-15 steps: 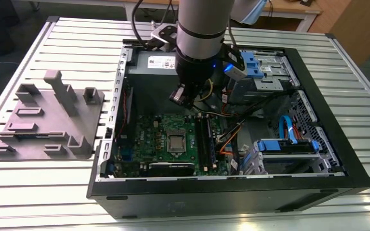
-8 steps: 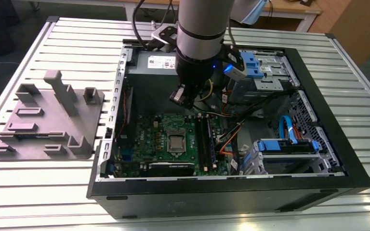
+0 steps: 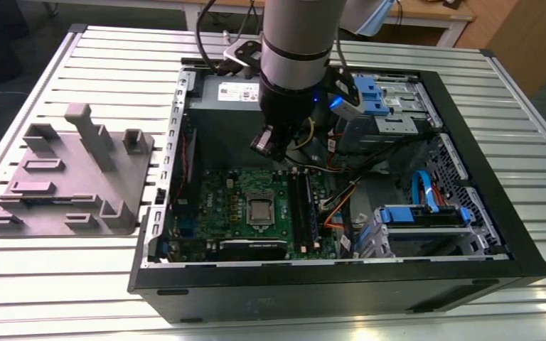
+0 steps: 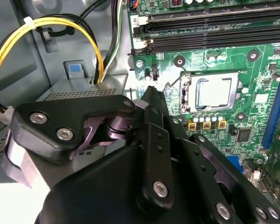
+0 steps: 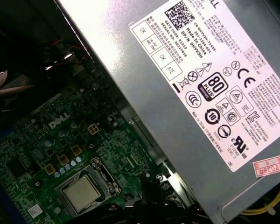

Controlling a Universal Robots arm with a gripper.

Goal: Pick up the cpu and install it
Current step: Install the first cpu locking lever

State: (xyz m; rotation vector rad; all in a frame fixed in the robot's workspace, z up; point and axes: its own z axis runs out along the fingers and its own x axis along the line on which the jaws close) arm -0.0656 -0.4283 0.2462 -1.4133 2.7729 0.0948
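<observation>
Slatted aluminium worktop [image 3: 93,64] carries 1 open black metal computer case [image 3: 349,284], lying on its side. On the exterior view's left of the case sits a grey moulded plastic tray [image 3: 55,206]. The grey-sleeved robot arm [image 3: 297,50] reaches down into the case. A grey sheet-metal power supply box [image 3: 225,121] with a white printed label sits at the case's far end, beside the green motherboard [image 3: 221,195]. The black pincer [image 3: 265,144] hangs above the board near the power supply; in the second wrist view the pincer [image 4: 151,93] is near the socket without touching it, and it is closed on nothing. 2 long black memory sticks [image 4: 214,28] run beside the socket. The small flat square silver-topped cpu [image 4: 216,91] lies flat inside the rectangular silver metal socket frame [image 4: 190,88] on the motherboard.
</observation>
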